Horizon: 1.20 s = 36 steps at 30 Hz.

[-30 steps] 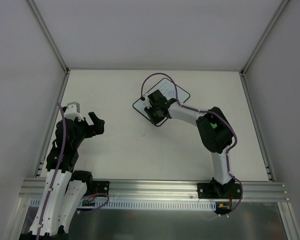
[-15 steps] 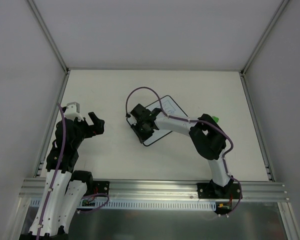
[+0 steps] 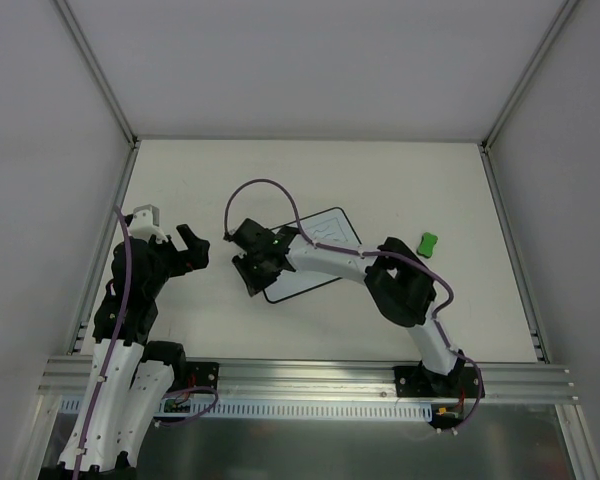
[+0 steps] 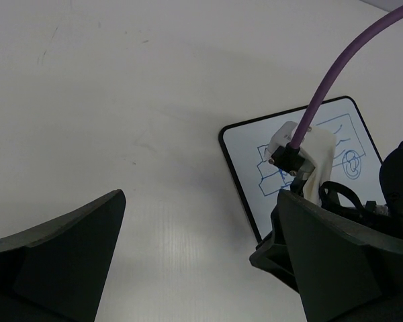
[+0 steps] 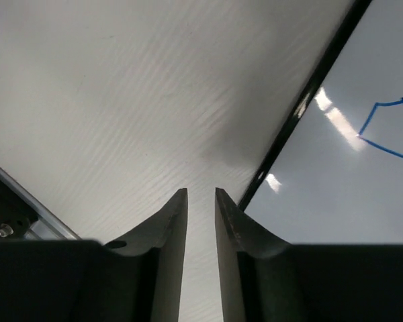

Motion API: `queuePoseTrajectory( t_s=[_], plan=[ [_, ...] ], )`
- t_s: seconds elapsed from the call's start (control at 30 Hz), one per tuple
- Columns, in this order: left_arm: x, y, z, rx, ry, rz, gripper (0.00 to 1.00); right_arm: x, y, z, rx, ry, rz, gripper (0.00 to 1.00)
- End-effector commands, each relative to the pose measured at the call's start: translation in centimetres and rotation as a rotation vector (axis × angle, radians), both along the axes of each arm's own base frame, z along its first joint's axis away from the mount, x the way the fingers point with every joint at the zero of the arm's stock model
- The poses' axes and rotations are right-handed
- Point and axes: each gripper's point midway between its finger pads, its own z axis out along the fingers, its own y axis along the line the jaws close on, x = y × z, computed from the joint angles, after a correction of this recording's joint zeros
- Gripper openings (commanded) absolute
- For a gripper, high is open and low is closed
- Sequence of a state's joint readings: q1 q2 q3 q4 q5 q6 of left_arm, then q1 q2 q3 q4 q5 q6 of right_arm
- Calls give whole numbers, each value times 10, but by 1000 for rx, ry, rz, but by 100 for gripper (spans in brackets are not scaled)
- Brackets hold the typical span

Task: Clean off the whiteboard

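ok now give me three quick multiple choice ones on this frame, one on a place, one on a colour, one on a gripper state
1. Where does the green eraser lie relative to the whiteboard?
A) on top of it
B) on the table to its right, apart from it
C) touching its left edge

2. What colour are the doodles on the whiteboard?
A) red
B) black
C) blue

3. How is the left gripper?
A) open, holding nothing
B) shut on the green eraser
C) shut on the whiteboard's edge

Answers:
1 B, the top view shows it on bare table off the board's right side.
2 C, both wrist views show blue lines.
3 A, its fingers stand wide apart over bare table.
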<state>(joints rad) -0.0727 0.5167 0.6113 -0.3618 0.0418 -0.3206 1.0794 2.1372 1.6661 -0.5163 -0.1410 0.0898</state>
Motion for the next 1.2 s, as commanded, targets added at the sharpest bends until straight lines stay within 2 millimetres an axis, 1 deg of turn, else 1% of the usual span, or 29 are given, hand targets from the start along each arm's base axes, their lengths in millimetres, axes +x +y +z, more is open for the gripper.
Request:
queuePoseTrajectory(
  t_s=[0.0,0.03,0.07,0.13,0.17,0.2,0.23,0.27,0.3,0.33,0.37,0.4,0.43,0.5,0.53,0.57,0.6,0.67,0.7,0.77,0.8,0.83,0.93,1.0,1.17],
  plan=[
    [5,0,7,-30,-31,27,99,32,1,55,76,-145,-85,29],
    [5,0,6,-35,-26,29,99,48,-9,79,83,-235,-127,33],
    [6,-1,6,-42,-23,28,99,55,-22,82,64,-267,-156,42],
    [7,-2,6,-53,-17,28,99,88,-59,92,13,-354,-271,54],
    [7,-2,6,-53,-13,27,99,97,-76,107,25,-381,-326,65],
    [8,-2,6,-53,-11,27,99,113,-110,96,-30,-383,-399,68],
    [8,-2,5,-51,-11,28,99,125,-134,96,-65,-409,-461,71],
    [8,-2,5,-50,-10,27,99,132,-154,105,-68,-431,-508,73],
    [8,-1,6,-48,-13,33,99,134,-180,90,-122,-418,-548,73],
    [8,1,5,-43,-14,44,99,151,-217,87,-163,-425,-642,73],
    [7,2,5,-40,-16,48,99,155,-238,84,-185,-421,-699,73],
    [7,3,5,-40,-16,49,99,167,-276,85,-206,-418,-798,73],
    [7,3,5,-37,-18,48,99,164,-300,73,-246,-394,-850,73],
    [6,3,4,-37,-19,48,99,166,-337,67,-273,-372,-958,73],
    [6,3,3,-37,-18,48,99,170,-365,66,-287,-362,-1037,73],
    [6,3,4,-39,-19,49,99,167,-379,60,-310,-350,-1070,73],
    [6,3,4,-39,-19,49,99,169,-401,57,-326,-338,-1136,73],
    [6,3,3,-37,-18,48,99,168,-418,50,-352,-315,-1186,73],
    [6,3,3,-37,-18,48,99,168,-433,46,-361,-297,-1229,73],
    [6,3,2,-34,-17,47,99,168,-442,37,-359,-257,-1263,72],
    [6,3,2,-34,-17,47,99,168,-451,35,-364,-247,-1289,71],
    [5,3,1,-34,-15,47,99,167,-455,34,-369,-240,-1298,71],
    [5,3,1,-35,-15,46,99,170,-463,27,-376,-216,-1311,68],
    [6,2,1,-33,-14,44,99,174,-462,19,-353,-175,-1303,65],
    [6,3,1,-32,-12,43,99,180,-452,10,-309,-133,-1274,61]
  ],
)
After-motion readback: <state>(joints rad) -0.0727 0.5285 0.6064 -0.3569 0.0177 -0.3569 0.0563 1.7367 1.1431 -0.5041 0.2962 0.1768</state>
